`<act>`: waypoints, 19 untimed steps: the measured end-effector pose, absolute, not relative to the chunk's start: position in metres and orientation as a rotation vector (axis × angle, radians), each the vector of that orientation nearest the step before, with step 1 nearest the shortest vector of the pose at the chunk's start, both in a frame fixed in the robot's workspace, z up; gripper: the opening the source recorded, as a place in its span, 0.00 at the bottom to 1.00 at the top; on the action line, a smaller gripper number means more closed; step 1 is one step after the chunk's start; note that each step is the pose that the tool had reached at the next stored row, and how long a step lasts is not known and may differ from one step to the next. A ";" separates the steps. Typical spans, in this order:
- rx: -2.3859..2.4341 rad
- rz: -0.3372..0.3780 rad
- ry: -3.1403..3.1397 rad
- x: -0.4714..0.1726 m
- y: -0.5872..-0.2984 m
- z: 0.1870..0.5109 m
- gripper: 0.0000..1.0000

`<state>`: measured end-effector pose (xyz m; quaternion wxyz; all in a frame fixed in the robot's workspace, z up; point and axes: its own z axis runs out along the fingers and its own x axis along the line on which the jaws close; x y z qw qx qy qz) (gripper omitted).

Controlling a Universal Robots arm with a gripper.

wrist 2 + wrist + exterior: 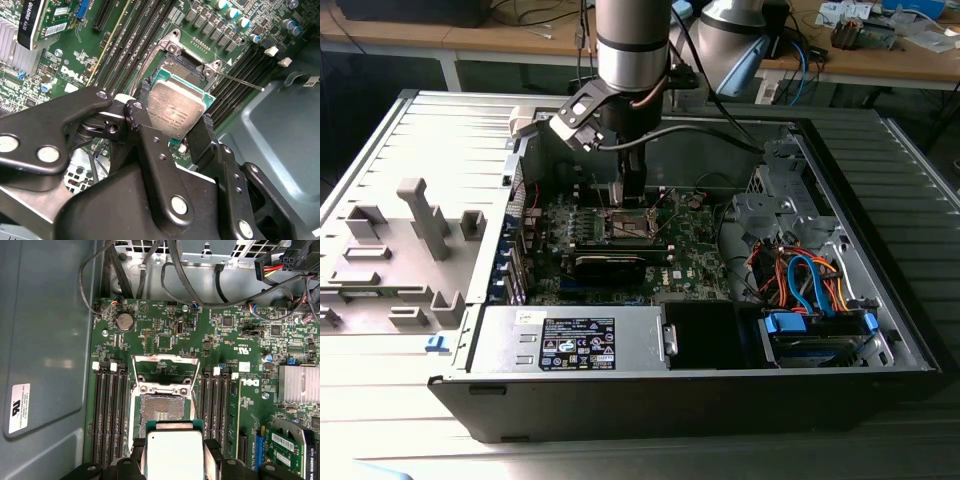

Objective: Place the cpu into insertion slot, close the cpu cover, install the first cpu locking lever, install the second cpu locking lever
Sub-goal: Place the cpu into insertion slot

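Close over the insertion slot [162, 412], claw [176, 109] clamped cpu [175, 455] by its edges, level for seating; cpu cover [165, 358] stood open.

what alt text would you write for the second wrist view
The gripper clamps the silvery square cpu between two black fingers, above the green motherboard. Beyond it lies the insertion slot, bare, with a thin metal lever sticking out beside it.
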<state>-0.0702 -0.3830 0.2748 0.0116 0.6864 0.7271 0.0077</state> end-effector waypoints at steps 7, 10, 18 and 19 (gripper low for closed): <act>2.141 0.024 2.268 -0.071 -0.383 0.274 0.55; 2.141 0.024 2.268 -0.071 -0.383 0.274 0.55; 2.140 0.024 2.268 -0.073 -0.383 0.269 0.55; 2.141 0.024 2.268 -0.073 -0.383 0.268 0.55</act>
